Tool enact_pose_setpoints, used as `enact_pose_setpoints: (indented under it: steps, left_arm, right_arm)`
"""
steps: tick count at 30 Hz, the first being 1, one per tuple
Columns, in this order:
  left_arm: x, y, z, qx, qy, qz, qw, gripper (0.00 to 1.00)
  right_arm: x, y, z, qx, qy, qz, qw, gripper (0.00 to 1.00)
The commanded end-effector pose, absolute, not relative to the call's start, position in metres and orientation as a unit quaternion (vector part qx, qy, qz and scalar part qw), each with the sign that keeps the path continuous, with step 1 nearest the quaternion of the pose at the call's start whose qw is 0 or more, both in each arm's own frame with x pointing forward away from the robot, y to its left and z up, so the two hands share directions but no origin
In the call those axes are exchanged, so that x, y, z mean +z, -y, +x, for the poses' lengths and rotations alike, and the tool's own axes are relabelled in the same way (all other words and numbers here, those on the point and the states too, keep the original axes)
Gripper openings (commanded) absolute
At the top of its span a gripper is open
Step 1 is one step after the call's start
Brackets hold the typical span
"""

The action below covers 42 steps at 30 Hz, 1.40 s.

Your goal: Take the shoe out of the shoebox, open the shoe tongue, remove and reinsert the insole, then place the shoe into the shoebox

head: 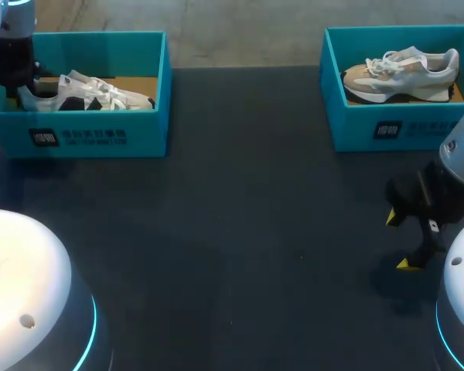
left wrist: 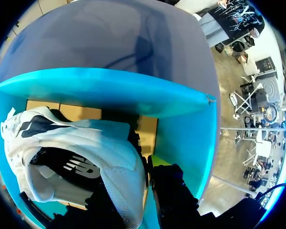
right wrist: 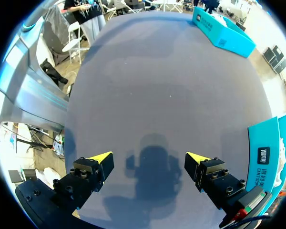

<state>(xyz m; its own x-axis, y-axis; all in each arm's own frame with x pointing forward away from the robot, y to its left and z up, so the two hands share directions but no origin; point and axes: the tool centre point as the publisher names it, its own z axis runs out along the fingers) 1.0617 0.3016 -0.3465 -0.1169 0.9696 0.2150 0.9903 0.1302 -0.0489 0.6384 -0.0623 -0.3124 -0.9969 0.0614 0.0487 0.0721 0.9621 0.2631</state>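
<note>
A white and black shoe (head: 93, 94) lies in the teal shoebox (head: 85, 135) at the table's far left. My left gripper (head: 19, 83) reaches down into that box at the shoe's heel. In the left wrist view the white shoe (left wrist: 86, 148) has its heel wall pinched between the dark fingers of the left gripper (left wrist: 146, 172), inside the teal shoebox (left wrist: 109, 90). My right gripper (head: 400, 241) hangs open over bare table at the right, with nothing between its fingers. The right wrist view shows the right gripper (right wrist: 150, 160) with its yellow tips wide apart above the dark tabletop.
A second teal shoebox (head: 394, 124) at the far right holds a beige and white shoe (head: 402, 73); its corner (right wrist: 267, 157) is just beside my right gripper. The dark tabletop (head: 240, 216) stretches between the two boxes.
</note>
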Motion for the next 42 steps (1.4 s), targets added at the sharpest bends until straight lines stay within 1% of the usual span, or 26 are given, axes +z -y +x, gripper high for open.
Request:
enact_pose_setpoints:
  steps: [1,42]
  left_arm:
    - [-0.349,-0.3,1.062,-0.054,0.745,-0.658,0.098,0.0]
    - [-0.384,-0.304,1.058,-0.04,0.749,-0.65,0.12,0.0]
  right_arm:
    - [-0.313,0.062,0.637,-0.133,0.99,-0.034,0.019,1.0]
    - [-0.313,0.062,0.637,-0.133,0.99,-0.034,0.019,1.0]
